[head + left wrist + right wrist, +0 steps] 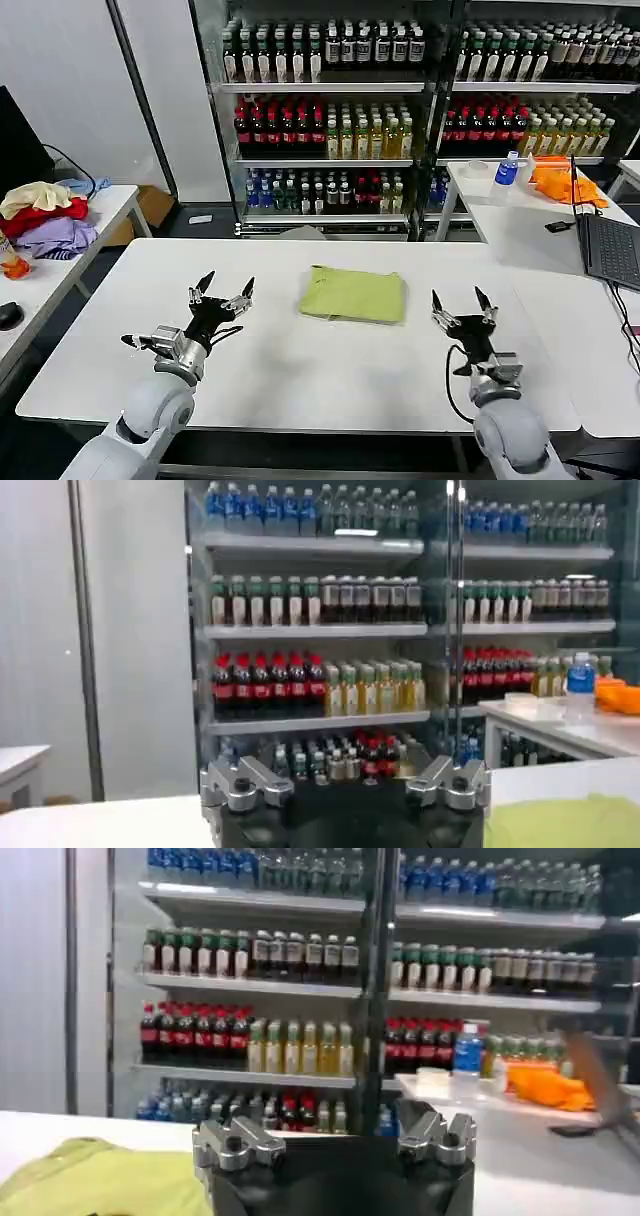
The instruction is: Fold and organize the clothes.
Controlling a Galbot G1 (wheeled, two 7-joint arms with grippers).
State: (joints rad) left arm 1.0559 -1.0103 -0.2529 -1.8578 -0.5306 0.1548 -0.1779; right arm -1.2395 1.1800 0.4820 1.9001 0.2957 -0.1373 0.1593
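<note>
T-shirt (353, 296), lime green, lies folded into a neat flat rectangle on the white table (300, 370), just past the table's middle toward 12 o'clock. No sleeves or loose edges stick out, so the folding looks finished or nearly so; I judge what remains is at most tidying or moving it.

Neither claw touches it. The left gripper (222, 291) sits at about 9 o'clock from the shirt, fingers spread apart with nothing between them. The right gripper (462, 304) sits at about 3 o'clock, also spread and holding nothing. Both are held well above the table and point away from the robot, flanking the shirt, a stance that reads as let go and waiting.

From the left wrist, a corner of the shirt (570, 820) shows beside the claw; from the right wrist, the shirt (95, 1173) shows likewise.

A side table at 10 o'clock carries a heap of clothes (45, 220). Another at 2 o'clock holds an orange cloth (562, 184), a bottle (508, 170) and a laptop (610, 250). Drink shelves (330, 120) line the back wall.
</note>
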